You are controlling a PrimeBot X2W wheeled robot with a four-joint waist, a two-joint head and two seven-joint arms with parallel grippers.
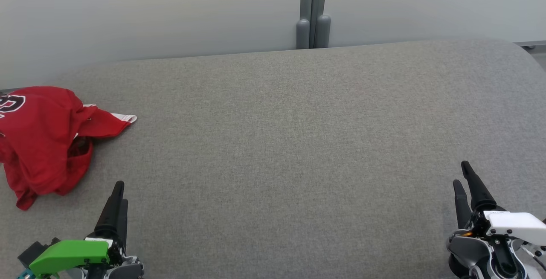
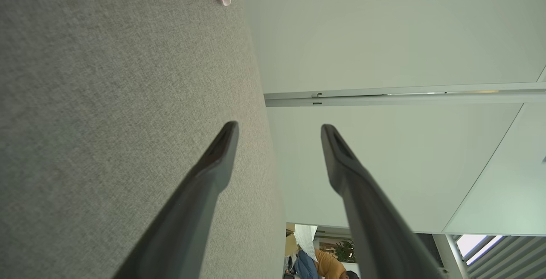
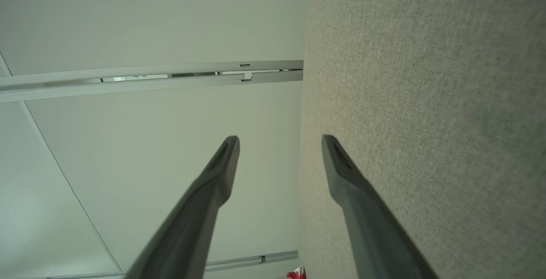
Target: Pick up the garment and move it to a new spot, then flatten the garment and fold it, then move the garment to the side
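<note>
**Head view.** The left gripper (image 1: 120,193) is seen nearest, at 7 o'clock, and the right gripper (image 1: 460,173) at 5 o'clock. Nothing is held by either. The red garment (image 1: 42,138) is located at 9 o'clock, crumpled, well apart from both. No step is judged complete: pickup, flattening, folding and set-aside are all outstanding. The grey fabric table (image 1: 298,142) is backed by pale wall panels (image 1: 170,10) and a grey post (image 1: 313,14).

**Left wrist view.** The fingers (image 2: 213,164) are spread apart. A garment corner is seen at 12 o'clock.

**Right wrist view.** The fingers (image 3: 349,176) are likewise spread. Red cloth is seen at 6 o'clock.
</note>
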